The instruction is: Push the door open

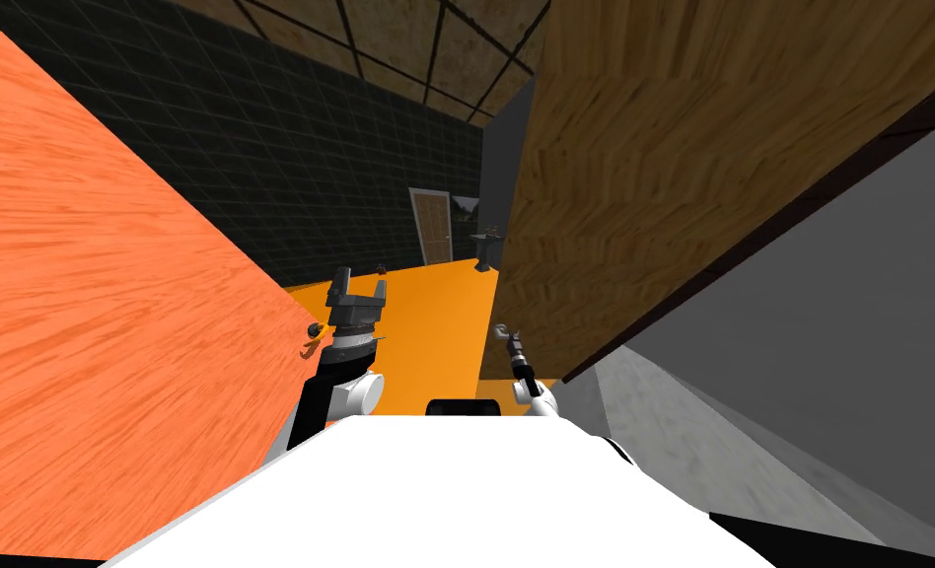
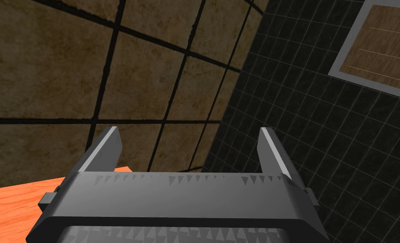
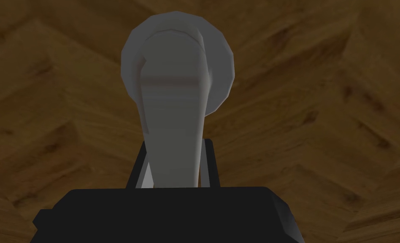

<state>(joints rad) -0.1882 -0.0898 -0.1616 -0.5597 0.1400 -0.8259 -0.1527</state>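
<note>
The brown wood-grained door (image 1: 653,177) fills the upper right of the head view, its free edge standing beside the gap into the room beyond. Its grey lever handle (image 3: 174,122) on a round plate runs down between the fingers of my right gripper (image 3: 174,145), which press its sides. In the head view that right gripper (image 1: 511,345) sits at the handle (image 1: 501,332) near the door's edge. My left gripper (image 1: 359,292) is raised in the gap, apart from the door, open with nothing between its fingers (image 2: 106,145).
An orange wood-grained panel (image 1: 91,296) with a small handle (image 1: 312,340) stands close on the left. A grey wall (image 1: 850,375) lies to the right. Through the gap are an orange floor (image 1: 426,316), a dark tiled wall (image 1: 288,148) and a far door (image 1: 433,225).
</note>
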